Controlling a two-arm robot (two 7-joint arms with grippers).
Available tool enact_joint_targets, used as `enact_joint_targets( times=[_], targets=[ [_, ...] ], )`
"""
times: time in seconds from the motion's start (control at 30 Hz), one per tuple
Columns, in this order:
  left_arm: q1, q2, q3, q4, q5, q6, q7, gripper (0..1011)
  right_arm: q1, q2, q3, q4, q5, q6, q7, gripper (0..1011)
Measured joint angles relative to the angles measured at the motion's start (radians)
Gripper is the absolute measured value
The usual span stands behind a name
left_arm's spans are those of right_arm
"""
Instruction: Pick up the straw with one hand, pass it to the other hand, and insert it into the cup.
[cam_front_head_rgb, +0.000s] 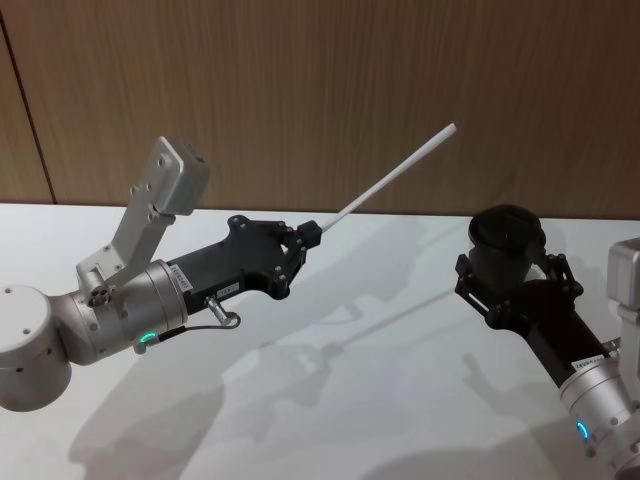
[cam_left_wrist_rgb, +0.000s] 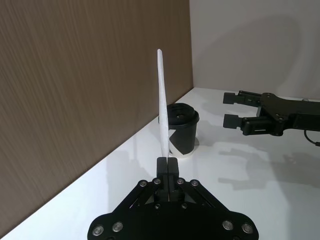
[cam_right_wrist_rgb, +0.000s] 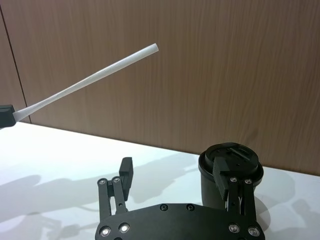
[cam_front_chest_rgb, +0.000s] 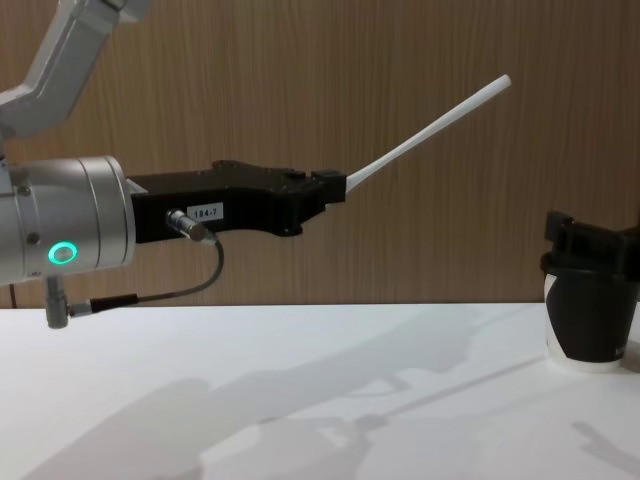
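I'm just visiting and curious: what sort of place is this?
Likely a robot test bench: white table, wood-panelled wall, left gripper holding a straw, open right gripper beside a lidded cup.

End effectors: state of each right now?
Left end effector: shut on the straw, held aloft.
Right end effector: open, empty, beside the cup.

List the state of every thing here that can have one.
straw: gripped at one end, tilted upward, in the air.
left tool: shut on the straw.
cup: upright, lid on, no straw in it.
right tool: open, empty, clear of the cup.
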Motion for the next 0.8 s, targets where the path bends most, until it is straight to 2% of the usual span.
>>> enact_joint_targets(
  times=[0.47,0.8],
  targets=[
    [-0.003,0.003,0.004,-0.001,-0.006,-0.003,-0.01,8,0.01,-0.01,0.001,-0.001,0.012,0.002,0.01,1001],
    [-0.004,0.004,0.005,-0.001,-0.007,-0.004,-0.013,8,0.048,-0.045,0.0,-0.018,0.09,0.03,0.067,1001]
  ],
)
